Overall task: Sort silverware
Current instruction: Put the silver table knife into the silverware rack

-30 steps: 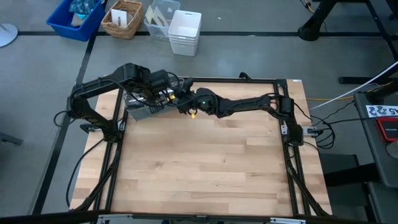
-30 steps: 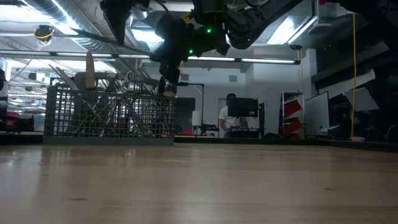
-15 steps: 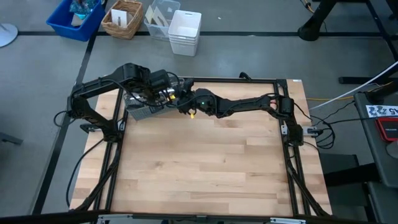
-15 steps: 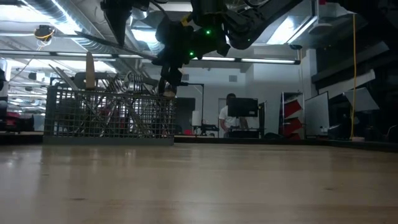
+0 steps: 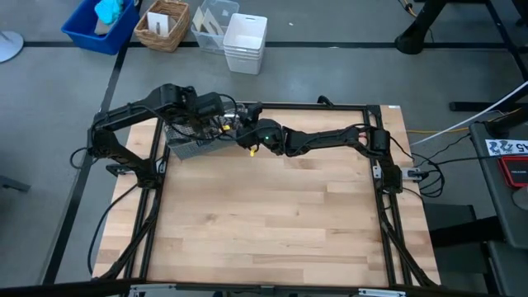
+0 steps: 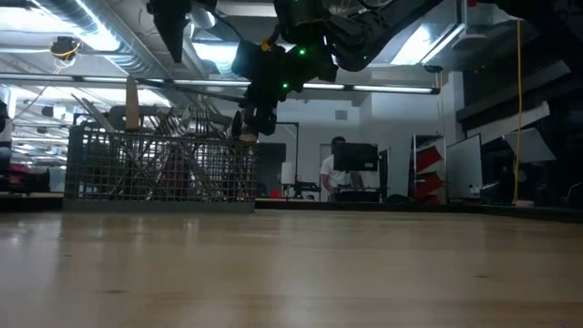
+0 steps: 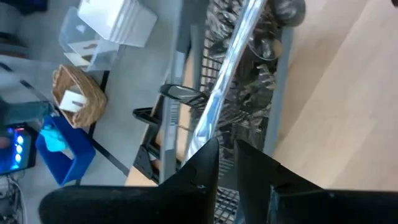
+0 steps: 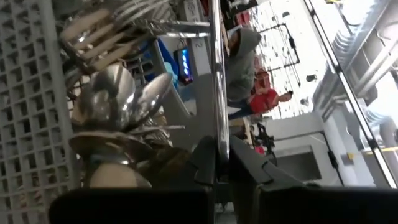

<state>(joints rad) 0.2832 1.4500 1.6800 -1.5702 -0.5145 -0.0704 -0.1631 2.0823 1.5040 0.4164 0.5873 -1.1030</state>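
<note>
A grey wire-mesh caddy (image 5: 186, 148) (image 6: 164, 169) stands at the table's far left, full of silverware (image 7: 249, 93) that leans upright against its walls. Spoon bowls (image 8: 118, 99) stick out of its top. My left gripper (image 7: 225, 144) (image 5: 205, 124) hangs empty above the caddy, over a long flat silver piece, a knife by its look. My right gripper (image 8: 219, 146) (image 6: 248, 128) is at the caddy's right end, shut on a thin metal bar that seems to be the same knife seen edge-on. My left gripper has nothing between its two fingers. The knife runs on away from the fingers, lifted clear above the caddy and roughly level. My right gripper has the thin bar (image 8: 217, 118) between its two fingers. The bar runs straight ahead along the fingers. Which end it has, I cannot tell.
Beyond the table's far edge stand a blue bin (image 5: 103, 23), a wicker basket (image 5: 163, 23), a clear tub (image 5: 210, 25) and a white bin (image 5: 245, 43). Bare wooden tabletop (image 5: 272, 214) stretches near and right of the caddy. A person (image 6: 339, 169) sits in the room behind.
My right gripper has shifted slightly down and toward the table's right beside the caddy, tipping a little. The left gripper stays above the caddy, empty.
</note>
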